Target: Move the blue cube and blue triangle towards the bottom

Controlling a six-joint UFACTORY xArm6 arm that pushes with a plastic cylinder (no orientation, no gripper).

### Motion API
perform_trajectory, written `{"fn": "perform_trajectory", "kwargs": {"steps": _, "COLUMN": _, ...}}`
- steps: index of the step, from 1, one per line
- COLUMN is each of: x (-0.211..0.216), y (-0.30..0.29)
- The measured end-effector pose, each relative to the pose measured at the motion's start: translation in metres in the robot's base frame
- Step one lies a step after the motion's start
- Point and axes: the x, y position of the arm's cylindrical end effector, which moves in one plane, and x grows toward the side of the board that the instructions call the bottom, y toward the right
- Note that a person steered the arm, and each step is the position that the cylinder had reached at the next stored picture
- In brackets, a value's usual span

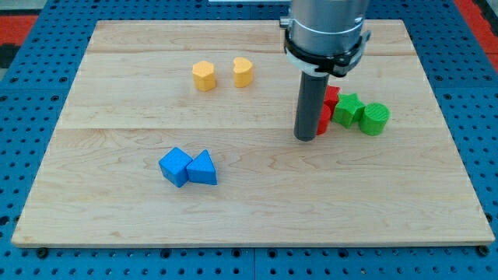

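The blue cube [175, 166] and the blue triangle [203, 169] lie side by side, touching, in the lower left part of the wooden board [249, 210]. The cube is on the left. My tip [306, 138] rests on the board right of centre, well to the right of and a little above the two blue blocks. It stands just left of the red blocks [329, 105], which the rod partly hides.
Two yellow blocks, a hexagonal one [204, 76] and a rounded one [243, 71], sit at the upper left centre. A green star block [348, 109] and a green cylinder [375, 118] lie right of the red blocks. Blue pegboard surrounds the board.
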Motion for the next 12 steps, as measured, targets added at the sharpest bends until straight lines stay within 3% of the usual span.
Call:
{"fn": "perform_trajectory", "kwargs": {"steps": 8, "x": 0.002, "y": -0.074}}
{"fn": "perform_trajectory", "kwargs": {"steps": 10, "x": 0.058, "y": -0.084}}
{"fn": "perform_trajectory", "kwargs": {"steps": 12, "x": 0.055, "y": -0.143}}
